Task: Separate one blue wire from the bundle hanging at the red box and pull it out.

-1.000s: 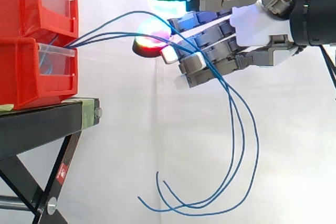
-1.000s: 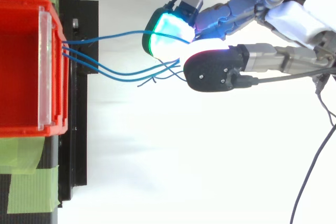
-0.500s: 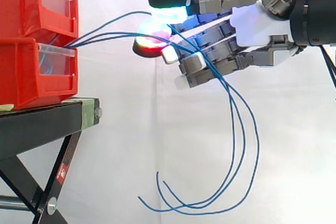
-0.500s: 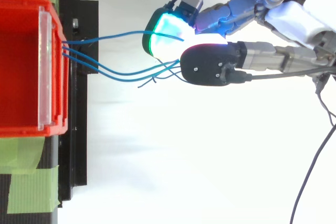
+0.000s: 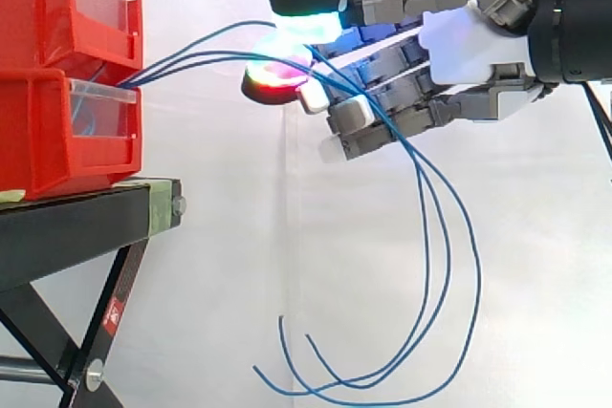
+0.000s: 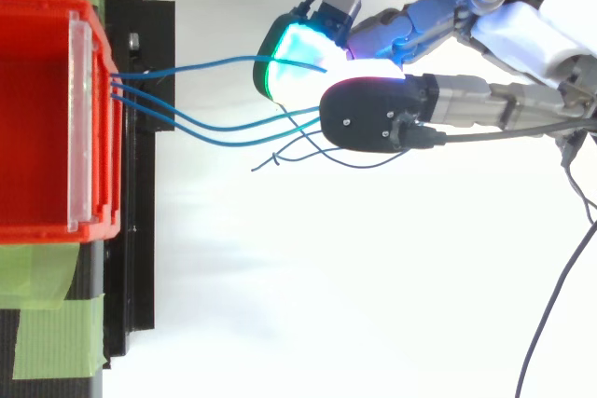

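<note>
Hand [image 5: 469, 50] pinches top blue wire [image 6: 187, 67] — we hold still, not yet pulling away from red box [image 5: 57, 131].

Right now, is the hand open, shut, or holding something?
Hand: shut on a blue wire, pinched between its glowing pads.

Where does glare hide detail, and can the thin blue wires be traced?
Top view: the hand's glowing fingers blow out to white, though one thin blue wire crosses them as a dark line. Side view: glow hazes where wires meet fingers; below, the wires read cleanly against the white curtain.
</note>
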You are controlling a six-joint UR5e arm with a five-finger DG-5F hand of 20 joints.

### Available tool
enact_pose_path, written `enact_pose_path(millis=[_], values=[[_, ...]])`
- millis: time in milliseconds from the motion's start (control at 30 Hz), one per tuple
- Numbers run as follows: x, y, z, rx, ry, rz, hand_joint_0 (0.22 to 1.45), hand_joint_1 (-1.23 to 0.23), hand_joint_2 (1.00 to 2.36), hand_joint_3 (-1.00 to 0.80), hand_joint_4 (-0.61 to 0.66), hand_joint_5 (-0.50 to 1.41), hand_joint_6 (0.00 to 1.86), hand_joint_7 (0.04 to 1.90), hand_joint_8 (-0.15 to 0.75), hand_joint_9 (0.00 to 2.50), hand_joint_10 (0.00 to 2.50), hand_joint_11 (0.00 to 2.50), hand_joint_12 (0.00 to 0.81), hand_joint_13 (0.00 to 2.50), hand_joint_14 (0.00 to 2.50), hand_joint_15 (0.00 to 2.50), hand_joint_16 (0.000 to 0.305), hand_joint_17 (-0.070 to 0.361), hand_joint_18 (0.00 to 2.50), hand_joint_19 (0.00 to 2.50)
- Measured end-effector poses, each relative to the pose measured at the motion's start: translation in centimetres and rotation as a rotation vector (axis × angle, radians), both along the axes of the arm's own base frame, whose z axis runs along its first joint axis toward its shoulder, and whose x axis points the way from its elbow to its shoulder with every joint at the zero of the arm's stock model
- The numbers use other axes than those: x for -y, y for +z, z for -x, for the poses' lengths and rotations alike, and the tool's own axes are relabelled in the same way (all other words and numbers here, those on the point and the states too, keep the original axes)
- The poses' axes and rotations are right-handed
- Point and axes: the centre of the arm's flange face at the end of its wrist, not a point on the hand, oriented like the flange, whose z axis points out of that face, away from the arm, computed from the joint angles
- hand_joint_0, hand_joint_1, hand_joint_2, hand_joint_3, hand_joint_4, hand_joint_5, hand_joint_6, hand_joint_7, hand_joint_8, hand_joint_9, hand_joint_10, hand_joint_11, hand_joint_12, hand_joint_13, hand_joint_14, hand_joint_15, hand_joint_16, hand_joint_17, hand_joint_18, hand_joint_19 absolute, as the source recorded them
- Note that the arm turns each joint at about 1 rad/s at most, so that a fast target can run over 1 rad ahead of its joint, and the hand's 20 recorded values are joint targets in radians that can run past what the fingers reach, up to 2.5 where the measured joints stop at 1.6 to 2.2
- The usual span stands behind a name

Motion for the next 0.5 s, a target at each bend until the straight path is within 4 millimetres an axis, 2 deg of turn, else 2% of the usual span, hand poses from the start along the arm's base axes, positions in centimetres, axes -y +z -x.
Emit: enact_pose_path(millis=[233,500], values=[[0.00,0.01,0.00,0.000,0.000,0.000,0.60,-0.75,1.01,-0.07,-0.01,-0.14,0.87,0.92,0.350,0.95,0.02,1.00,0.482,0.72,0.02,0.81,0.056,0.127,0.65,0.35],[0.00,0.02,0.00,0.000,0.000,0.000,0.60,-0.76,1.01,-0.06,-0.02,-0.14,0.86,0.94,0.348,0.83,0.02,0.86,0.456,0.47,0.02,0.55,0.060,0.135,0.48,0.25]])
